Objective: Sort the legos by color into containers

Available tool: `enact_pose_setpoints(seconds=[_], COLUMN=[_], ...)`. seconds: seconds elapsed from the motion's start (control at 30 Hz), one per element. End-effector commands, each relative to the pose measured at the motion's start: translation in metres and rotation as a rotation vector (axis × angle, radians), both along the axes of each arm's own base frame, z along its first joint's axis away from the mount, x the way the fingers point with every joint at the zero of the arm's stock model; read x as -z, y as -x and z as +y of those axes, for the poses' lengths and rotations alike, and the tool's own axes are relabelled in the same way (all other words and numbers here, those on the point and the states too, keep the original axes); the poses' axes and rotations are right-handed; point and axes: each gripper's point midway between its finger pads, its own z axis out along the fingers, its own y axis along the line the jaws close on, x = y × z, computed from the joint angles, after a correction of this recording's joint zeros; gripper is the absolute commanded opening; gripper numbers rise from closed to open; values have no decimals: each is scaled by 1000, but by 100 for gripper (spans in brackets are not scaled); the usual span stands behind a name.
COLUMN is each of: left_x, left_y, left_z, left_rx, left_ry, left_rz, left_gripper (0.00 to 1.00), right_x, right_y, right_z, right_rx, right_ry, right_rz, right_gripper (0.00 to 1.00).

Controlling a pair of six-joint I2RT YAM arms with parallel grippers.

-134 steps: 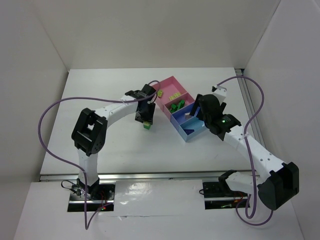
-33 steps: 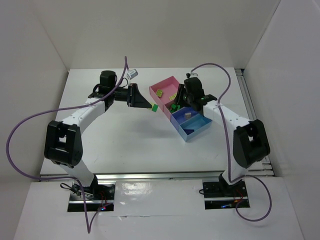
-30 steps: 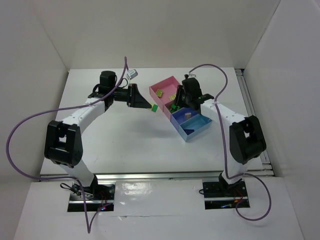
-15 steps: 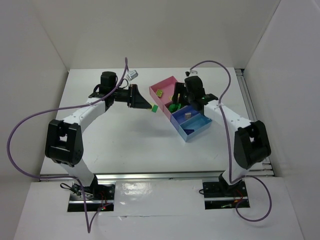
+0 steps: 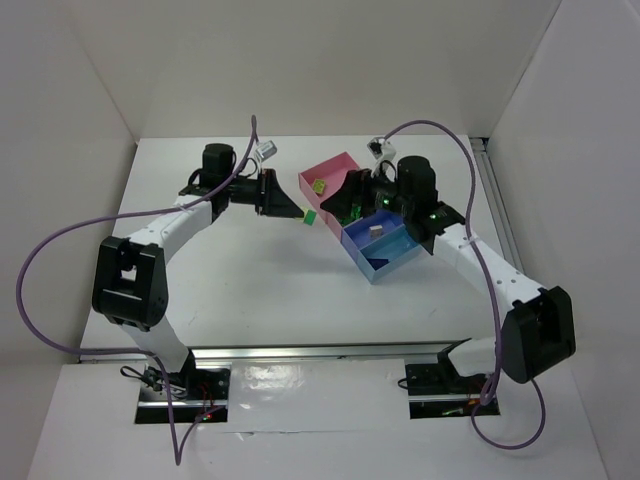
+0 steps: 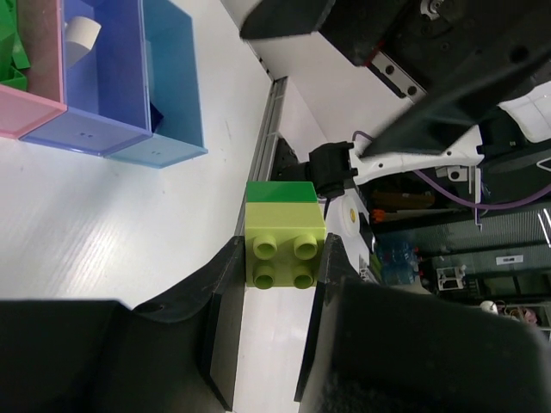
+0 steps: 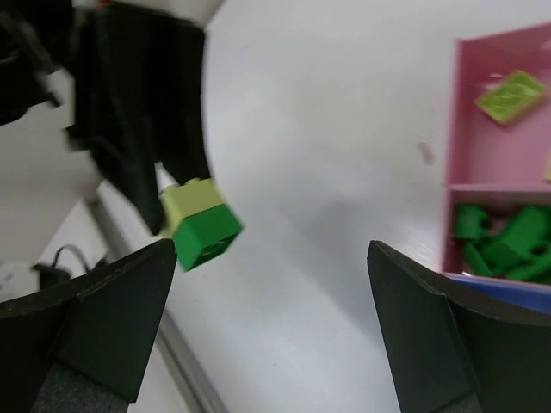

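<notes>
Pale yellow-green and dark green stacked lego brick (image 6: 284, 232) sits clenched in the left hand (image 6: 281, 256), centre of the top view, just left of the pink-and-blue joined plastic trays (image 5: 331, 164). The right hand (image 7: 274, 249) is spread wide, released.

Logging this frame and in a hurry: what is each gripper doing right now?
Left gripper: closed on a two-brick lego stack, pale yellow-green joined to dark green.
Right gripper: open, holding nothing.
</notes>
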Motion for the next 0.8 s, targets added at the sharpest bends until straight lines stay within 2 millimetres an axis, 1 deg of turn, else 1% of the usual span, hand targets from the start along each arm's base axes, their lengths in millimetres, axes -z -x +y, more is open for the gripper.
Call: enact_pose_setpoints(seconds=[0.0, 0.03, 0.07, 0.1, 0.13, 0.17, 0.2, 0.23, 0.27, 0.3, 0.33, 0.43, 0.5, 0.57, 0.6, 0.63, 0.67, 0.7, 0.77], left_x=[-15, -17, -17, -21, -24, -29, -26, -30, -30, -33, -36, -36, -38, -37, -37, -37, -37, -37, -37], left_y=[1, 4, 5, 9, 13, 15, 16, 19, 21, 23, 24, 27, 29, 29, 29, 31, 31, 31, 31], left_z=[1, 1, 1, 1, 2, 2, 2, 3, 3, 4, 4, 5, 2, 2, 2, 0, 0, 0, 0], left_rx=[49, 63, 76, 102, 113, 123, 123, 137, 146, 147, 148, 149, 160, 160, 160, 169, 169, 169, 169], left_ry=[46, 56, 65, 80, 88, 95, 93, 100, 103, 104, 105, 102, 102, 101, 101, 102, 102, 102, 102], left_rz=[-70, -68, -86, -90, -96, -115, -106, -141, -140, -154, -174, -171, -180, -178, -178, -178, -178, -178, -178], left_gripper=[0, 0, 0, 0, 0, 0, 0, 0, 0, 0, 0, 0, 0, 0, 0, 0, 0, 0, 0], right_x=[-29, -32, -26, -24, -30, -28, -27, -28, -32, -29, -31, -30, -29, -35, -32, -32, -32, -32, -32], right_y=[35, 37, 37, 40, 44, 47, 45, 49, 51, 50, 50, 49, 47, 48, 48, 51, 49, 52, 49], right_z=[25, 26, 29, 32, 36, 38, 41, 43, 44, 46, 46, 49, 50, 51, 52, 55, 57, 60, 61], right_rx=[-279, -300, -324, -353, -399, -424, -448, -481, -494, -502, -501, -518, -517, -527, -535, -547, -547, -558, -558], right_ry=[-105, -113, -115, -122, -142, -154, -159, -175, -187, -193, -199, -215, -220, -235, -241, -242, -242, -242, -242], right_rz=[-74, -85, -71, -68, -76, -60, -57, -56, -58, -47, -49, -43, -39, -56, -39, -38, -38, -37, -35], right_gripper=[100, 100, 100, 100, 100, 100, 100, 100, 100, 98, 98, 94, 91, 86, 85, 85, 85, 84, 83])
